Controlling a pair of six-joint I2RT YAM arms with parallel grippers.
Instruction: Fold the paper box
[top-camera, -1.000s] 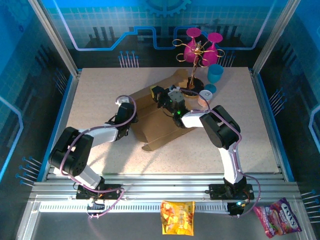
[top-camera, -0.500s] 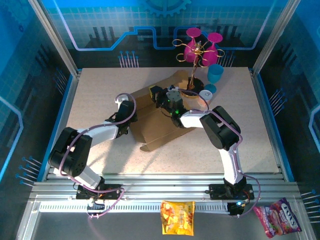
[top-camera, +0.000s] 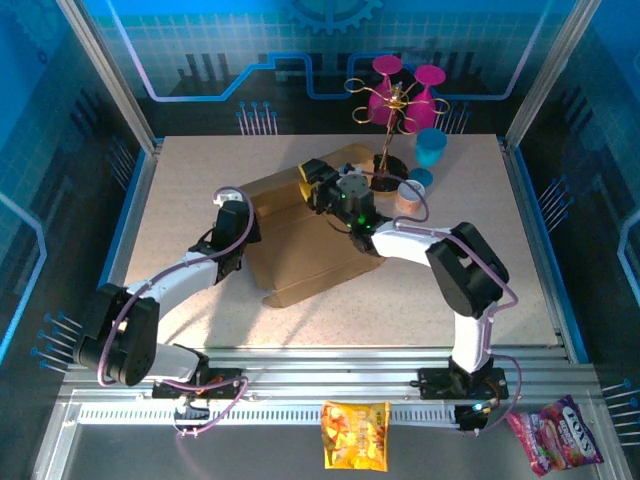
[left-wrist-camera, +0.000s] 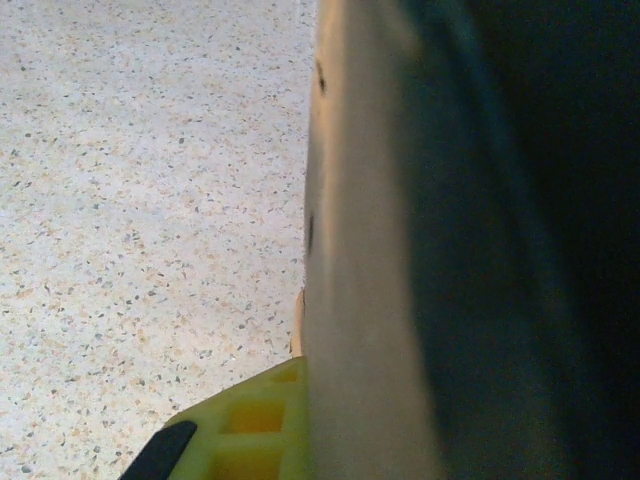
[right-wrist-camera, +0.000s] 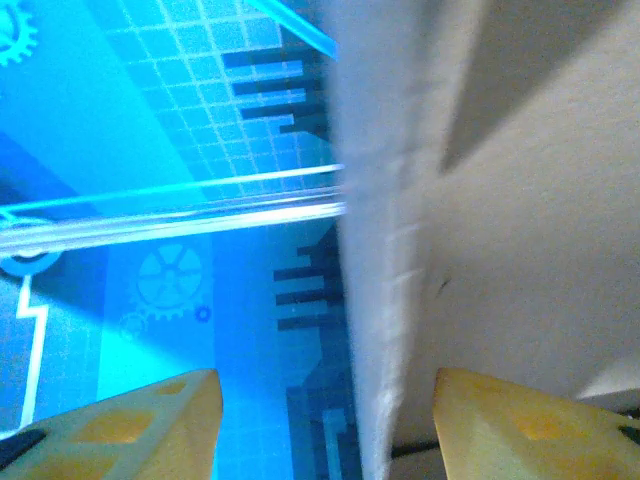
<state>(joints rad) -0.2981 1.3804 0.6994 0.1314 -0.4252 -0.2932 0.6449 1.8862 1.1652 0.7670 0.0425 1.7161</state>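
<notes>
- The paper box (top-camera: 310, 240) lies part-folded at the middle of the desk (top-camera: 190, 190).
- Left gripper (top-camera: 240, 222): jaws clamped on the box's left edge.
- Right gripper (right-wrist-camera: 322, 388): jaws apart, straddling the far flap's edge.

paper box (top-camera: 310, 240): 1, brown cardboard. robot arms: 2, left arm (top-camera: 170, 285) and right arm (top-camera: 455, 265). grippers: 2, left gripper (top-camera: 232, 203) and right gripper (top-camera: 312, 178). yellow fingers (right-wrist-camera: 130, 420) in the right wrist view: 2. yellow finger (left-wrist-camera: 250, 435) in the left wrist view: 1. gold rack (top-camera: 385, 125): 1. pink glasses: 2, both on the rack, left glass (top-camera: 386, 68) and right glass (top-camera: 430, 76). blue cup (top-camera: 432, 147): 1. smaller blue piece (top-camera: 420, 178) beside it: 1, cup or lid, cannot tell. peach tub (top-camera: 408, 195) with pale top: 1. snack bags: 2, on the metal frame at the near edge, yellow bag (top-camera: 355, 435) and pink bag (top-camera: 558, 437). table (top-camera: 190, 190): 1.
</notes>
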